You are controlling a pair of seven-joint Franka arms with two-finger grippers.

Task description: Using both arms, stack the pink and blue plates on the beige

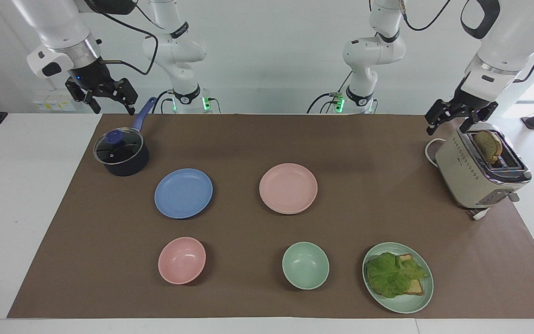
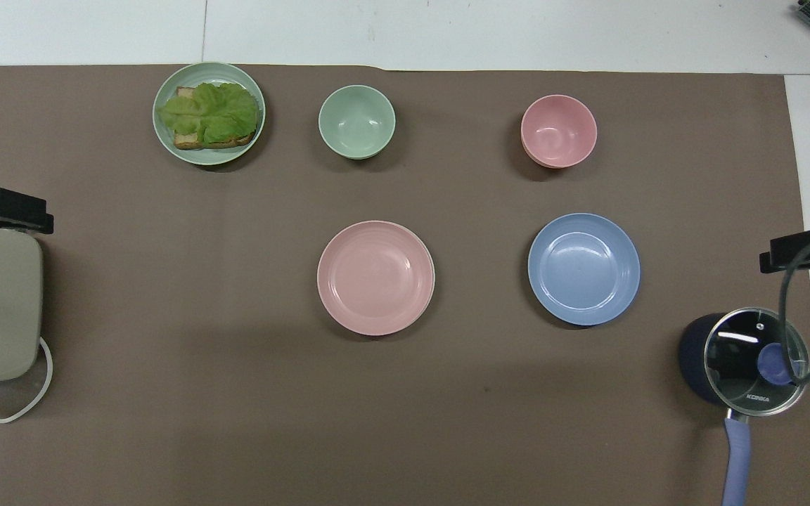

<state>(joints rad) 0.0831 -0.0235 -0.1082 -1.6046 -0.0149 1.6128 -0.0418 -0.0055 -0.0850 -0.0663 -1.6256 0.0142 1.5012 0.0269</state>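
Observation:
The pink plate point(image 1: 288, 187) point(image 2: 375, 276) lies mid-mat, on top of the beige plate point(image 1: 295, 213), of which only a thin cream rim shows. The blue plate point(image 1: 183, 193) point(image 2: 583, 268) lies alone on the mat beside them, toward the right arm's end. My left gripper point(image 1: 452, 123) point(image 2: 4, 211) hangs open and empty over the toaster's end farthest from the robots. Over the table edge beside the saucepan my right gripper point(image 1: 111, 109) point(image 2: 799, 253) hangs open and empty too.
A dark saucepan point(image 1: 121, 155) with a glass lid stands near the right arm. A beige toaster point(image 1: 478, 178) holding bread stands at the left arm's end. Farthest from the robots stand a pink bowl point(image 1: 181, 260), a green bowl point(image 1: 305, 265) and a green plate point(image 1: 403, 306) of lettuce and bread.

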